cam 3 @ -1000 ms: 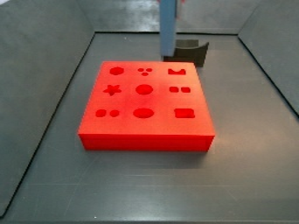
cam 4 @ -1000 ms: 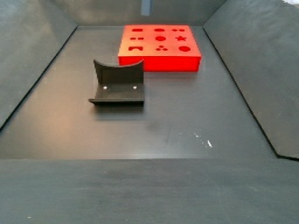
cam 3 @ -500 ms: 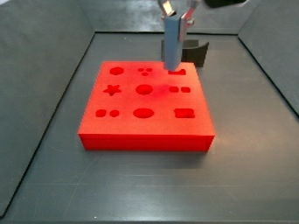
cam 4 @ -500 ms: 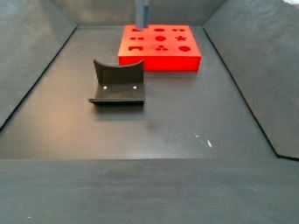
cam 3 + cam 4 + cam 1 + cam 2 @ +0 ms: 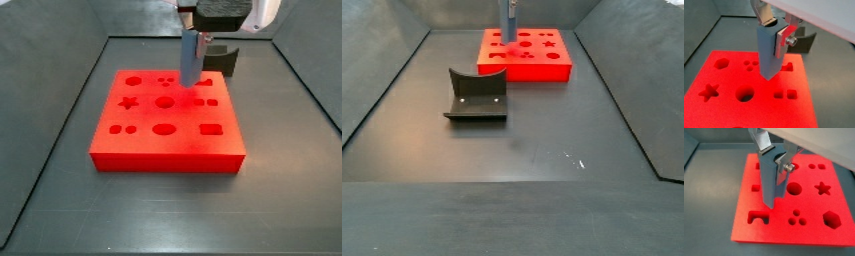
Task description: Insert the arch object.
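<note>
My gripper [image 5: 777, 29] is shut on the arch object [image 5: 769, 50], a long grey-blue block with a semicircular notch at its upper end, held upright between the silver fingers; it also shows in a wrist view [image 5: 767, 180]. Its lower end hangs just over the red board [image 5: 724, 102], near the arch-shaped hole [image 5: 759, 217] and the round hole [image 5: 794, 189]. In a side view the gripper [image 5: 197, 34] holds the arch object [image 5: 193, 62] over the board's [image 5: 167, 147] far part. In a side view only the arch object [image 5: 510, 20] and a silver finger's tip show above the board [image 5: 543, 69].
The dark fixture [image 5: 476, 96] stands on the floor apart from the board; it also shows behind the board [image 5: 222, 58] and in a wrist view [image 5: 804, 43]. Grey walls ring the floor [image 5: 543, 140]. The board has several other shaped holes.
The gripper has come down with the arch object and shifted slightly over the board's far part; its body now shows in a side view. The board and fixture have not moved.
</note>
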Controlling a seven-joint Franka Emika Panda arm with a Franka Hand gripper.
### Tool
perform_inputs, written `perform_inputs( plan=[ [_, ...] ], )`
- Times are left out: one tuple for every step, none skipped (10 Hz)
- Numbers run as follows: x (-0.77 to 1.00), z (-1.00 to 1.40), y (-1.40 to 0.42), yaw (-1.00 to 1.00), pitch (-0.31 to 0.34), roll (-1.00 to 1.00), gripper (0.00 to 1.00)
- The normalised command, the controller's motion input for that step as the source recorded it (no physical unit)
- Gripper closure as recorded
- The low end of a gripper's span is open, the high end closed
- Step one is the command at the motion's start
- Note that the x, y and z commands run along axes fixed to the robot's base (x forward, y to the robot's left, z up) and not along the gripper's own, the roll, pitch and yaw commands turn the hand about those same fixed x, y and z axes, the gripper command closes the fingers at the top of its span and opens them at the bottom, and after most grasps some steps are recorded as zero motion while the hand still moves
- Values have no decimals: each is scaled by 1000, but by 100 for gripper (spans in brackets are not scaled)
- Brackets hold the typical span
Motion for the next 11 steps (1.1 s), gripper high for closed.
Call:
perform_inputs(
  plan=[
    [151,249,-186,-546,423,-290,100],
    [477,646,-17,-526,177,-429,100],
    [571,614,0,-529,21,-487,100],
    [489,529,17,-551,-11,-500,100],
    [391,434,31,-603,-51,-500,100],
    [157,126,0,-894,-81,-169,100],
    [23,0,0,-1000,-21,0,100],
    [0,0,0,-1000,-26,34,100],
    [0,0,0,-1000,-64,34,100],
    [140,-66,57,-949,-84,81,100],
    [283,-151,54,-837,-40,184,100]
  ],
)
